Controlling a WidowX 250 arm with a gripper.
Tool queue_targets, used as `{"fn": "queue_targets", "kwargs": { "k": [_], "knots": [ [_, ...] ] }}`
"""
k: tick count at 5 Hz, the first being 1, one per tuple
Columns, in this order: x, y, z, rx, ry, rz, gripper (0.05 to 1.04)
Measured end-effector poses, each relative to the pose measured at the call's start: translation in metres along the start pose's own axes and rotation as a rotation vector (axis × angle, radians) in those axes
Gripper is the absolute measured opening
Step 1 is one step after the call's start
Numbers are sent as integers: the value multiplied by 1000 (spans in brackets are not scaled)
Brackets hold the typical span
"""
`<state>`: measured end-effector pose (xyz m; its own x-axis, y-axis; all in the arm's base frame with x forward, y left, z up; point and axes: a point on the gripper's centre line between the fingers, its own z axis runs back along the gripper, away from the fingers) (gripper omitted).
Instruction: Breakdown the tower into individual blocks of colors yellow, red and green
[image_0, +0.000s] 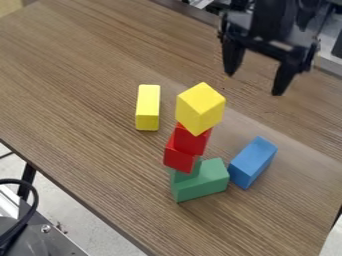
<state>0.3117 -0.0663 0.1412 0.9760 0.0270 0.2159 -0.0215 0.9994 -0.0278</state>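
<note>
A wooden table (87, 95) spans the frame, the job of dismantling its tower largely undone. At the upper right, a black robot gripper (254, 85) hangs with its jaws spread wide, nothing between them. The tower (192, 137) stands right of center, its yellow, red and green levels stacked and apparently all to be separated. At its foot, lower center, sits a green block (202, 181), with a blue block (252, 161), a color the task does not name, just beside it on the right. A chunky yellow block (200, 107) crowns the stack, likely the first to lift away. To the upper left of the tower, a slim yellow block (147, 107) lies apart on the wood, the one piece of a named color standing free. Mid-stack, an upper red block (191, 139) and a lower red block (178, 157) await separation, above what looks like a smaller green piece (184, 174).
</note>
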Motion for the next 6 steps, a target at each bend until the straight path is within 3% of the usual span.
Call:
{"fn": "queue_targets", "kwargs": {
  "k": [1,2,4,6],
  "knots": [
    [3,1,18,-7,-60,-7,999],
    [3,3,26,-17,-86,-5,999],
    [-10,12,30,-22,-15,30,999],
    [-36,17,44,-48,4,54,999]
  ]
}}
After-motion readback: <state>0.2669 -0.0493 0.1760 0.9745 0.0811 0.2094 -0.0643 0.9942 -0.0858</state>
